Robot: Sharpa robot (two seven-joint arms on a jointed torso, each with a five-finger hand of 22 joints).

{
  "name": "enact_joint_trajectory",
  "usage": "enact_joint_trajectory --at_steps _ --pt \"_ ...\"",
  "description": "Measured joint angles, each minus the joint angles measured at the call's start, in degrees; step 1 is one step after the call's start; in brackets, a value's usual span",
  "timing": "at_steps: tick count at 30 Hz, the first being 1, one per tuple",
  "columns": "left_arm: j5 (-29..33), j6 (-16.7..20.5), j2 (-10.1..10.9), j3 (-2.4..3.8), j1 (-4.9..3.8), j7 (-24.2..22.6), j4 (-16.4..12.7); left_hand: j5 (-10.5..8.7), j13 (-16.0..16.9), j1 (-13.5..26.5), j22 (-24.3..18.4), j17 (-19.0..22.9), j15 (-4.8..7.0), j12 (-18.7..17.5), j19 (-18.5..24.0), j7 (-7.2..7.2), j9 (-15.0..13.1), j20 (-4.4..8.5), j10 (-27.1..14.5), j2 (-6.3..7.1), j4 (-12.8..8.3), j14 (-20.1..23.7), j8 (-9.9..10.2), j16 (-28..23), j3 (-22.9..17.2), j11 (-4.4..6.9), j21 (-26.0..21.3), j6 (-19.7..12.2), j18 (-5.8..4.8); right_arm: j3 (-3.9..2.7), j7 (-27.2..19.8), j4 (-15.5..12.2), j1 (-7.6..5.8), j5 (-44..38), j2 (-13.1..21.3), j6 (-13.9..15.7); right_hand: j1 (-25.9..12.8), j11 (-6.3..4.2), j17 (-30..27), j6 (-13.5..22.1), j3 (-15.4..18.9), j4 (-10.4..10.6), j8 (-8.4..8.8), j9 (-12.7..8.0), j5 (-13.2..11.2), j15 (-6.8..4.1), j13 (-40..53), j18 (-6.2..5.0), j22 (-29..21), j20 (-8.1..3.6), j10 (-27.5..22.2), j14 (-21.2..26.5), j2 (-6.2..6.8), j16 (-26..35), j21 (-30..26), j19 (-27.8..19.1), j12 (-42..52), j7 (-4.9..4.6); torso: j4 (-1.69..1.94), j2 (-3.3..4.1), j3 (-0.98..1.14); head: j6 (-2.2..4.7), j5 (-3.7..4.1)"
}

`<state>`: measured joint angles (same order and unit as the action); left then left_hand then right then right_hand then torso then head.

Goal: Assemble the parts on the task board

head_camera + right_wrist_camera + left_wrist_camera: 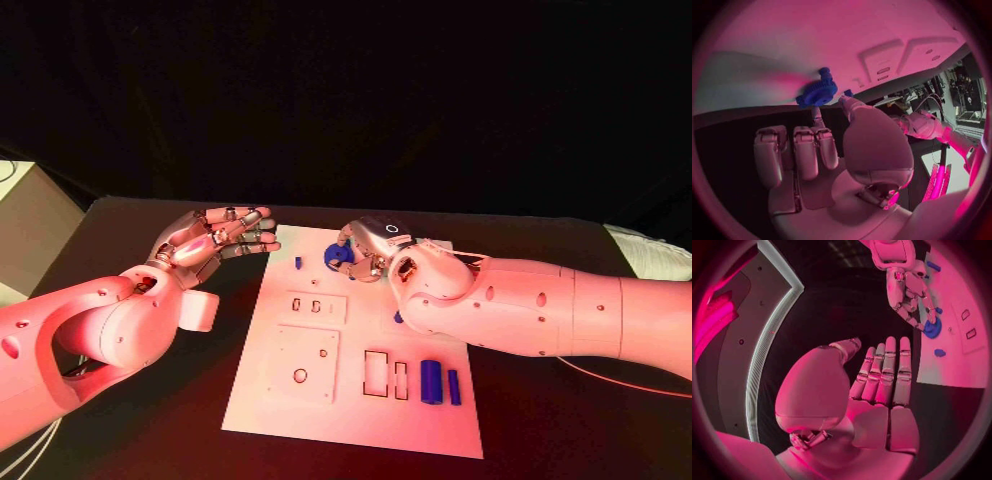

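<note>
Right hand point(378, 247) pinches the blue gear point(338, 256) at its fingertips, over the task board point(353, 410)'s far end. Small, rigid, light plastic; hold its toothed rim. Left hand point(216, 240) hovers beside, empty, fingers loose.

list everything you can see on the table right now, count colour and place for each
task board: one, white plate, middle of the black table, with rectangular cutouts and raised panels
gear-shaped part: one, blue, far end of the board, at the right hand's fingertips
cylinder parts: two, blue, lying side by side on the board's near right area, one thicker, one thinner
small peg: one, blue, far left part of the board
table: one, black, under the board
left hand: one, silver, raised beside the board's far left corner, holding nothing
right hand: one, silver, over the board's far end, fingers on the gear-shaped part
</note>
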<state>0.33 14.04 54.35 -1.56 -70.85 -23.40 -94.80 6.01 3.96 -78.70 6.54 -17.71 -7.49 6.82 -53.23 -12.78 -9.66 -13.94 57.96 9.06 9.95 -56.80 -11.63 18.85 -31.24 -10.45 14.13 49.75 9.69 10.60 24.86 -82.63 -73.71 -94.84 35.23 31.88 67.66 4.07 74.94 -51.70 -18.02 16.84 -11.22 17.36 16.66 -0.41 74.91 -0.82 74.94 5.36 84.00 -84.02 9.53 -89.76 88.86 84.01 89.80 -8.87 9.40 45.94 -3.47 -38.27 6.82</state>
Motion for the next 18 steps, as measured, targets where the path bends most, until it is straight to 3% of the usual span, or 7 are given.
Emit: enact_joint_trajectory --at_steps 8,18 --pt "0.00 -0.02 0.00 0.00 0.00 0.05 0.03 0.00 0.00 0.00 0.00 -0.01 0.00 0.00 0.00 0.00 0.00 0.00 0.00 0.00 0.00 0.00 0.00 0.00 0.00 0.00 0.00 0.00 0.00 -0.07 -0.44 -0.08 -0.08 1.60 0.13 -0.34 -0.57 0.00 -0.01 -0.52 0.00 0.00 0.23 0.12 0.78 0.00 -0.01 0.00 -0.01 0.00 0.00 0.00 -0.50 0.00 0.00 0.00 0.00 0.02 -0.03 -0.04 0.04 -0.01 -0.04" --pt "0.00 -0.03 0.01 0.00 0.00 0.13 0.02 0.00 0.00 0.00 0.00 -0.07 0.00 0.00 0.00 0.00 0.01 0.00 0.00 0.00 0.00 0.00 0.00 0.00 0.00 0.00 0.00 0.00 0.00 -0.12 -0.43 0.48 -0.14 3.43 0.13 -2.31 -1.86 0.00 -0.01 -0.88 0.00 0.00 0.46 0.21 1.21 0.00 0.01 0.00 -0.01 0.00 0.00 0.00 -0.13 0.00 0.00 0.00 0.00 0.00 -0.03 -0.05 0.05 0.10 -0.01"
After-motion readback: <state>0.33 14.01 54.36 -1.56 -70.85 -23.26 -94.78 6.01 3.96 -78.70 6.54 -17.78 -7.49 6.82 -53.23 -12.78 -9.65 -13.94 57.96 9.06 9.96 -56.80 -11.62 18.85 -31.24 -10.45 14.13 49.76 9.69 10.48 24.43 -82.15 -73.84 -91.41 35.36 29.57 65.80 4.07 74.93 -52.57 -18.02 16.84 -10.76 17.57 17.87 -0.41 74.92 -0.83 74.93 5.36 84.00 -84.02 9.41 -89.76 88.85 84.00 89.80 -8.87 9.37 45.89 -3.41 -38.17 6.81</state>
